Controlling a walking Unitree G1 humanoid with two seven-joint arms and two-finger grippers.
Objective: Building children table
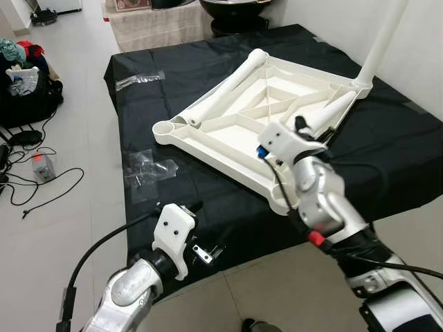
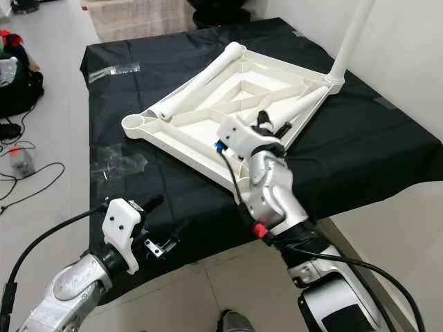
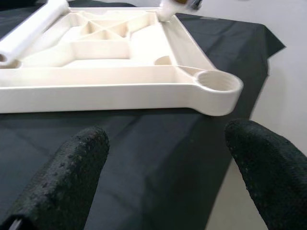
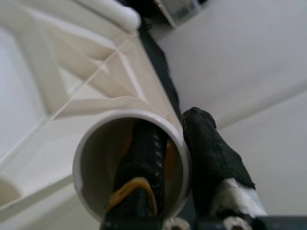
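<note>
Black cloth (image 1: 228,200) covers the work table where the parts lie, with pale tiled floor (image 1: 76,207) to the left. On that floor at far left: dark bags (image 1: 24,86), black cables (image 1: 41,187) and a small orange-and-grey box (image 1: 43,166). Clear plastic wrappers (image 1: 149,169) rest on the cloth's left part, one more (image 1: 138,79) near its far left corner.

Left gripper (image 1: 202,228) hovers over the near left edge of the cloth, its two black fingers (image 3: 72,182) spread wide and holding nothing; the wrist view looks past them at an empty round leg socket (image 3: 218,84) on the table's corner.

White plastic children table top (image 1: 239,128) lies upside down at the centre of the cloth, ribs facing up. One white leg (image 1: 228,86) lies across its far left side. Another white leg (image 1: 381,41) stands upright in the far right corner socket.

Right gripper (image 1: 304,128) reaches over the table's near right side and grips the open end of a tapered white leg (image 1: 336,111) that lies slanting toward the far right corner: one finger (image 4: 141,158) is inside the tube, the other (image 4: 211,153) outside against its wall.
</note>
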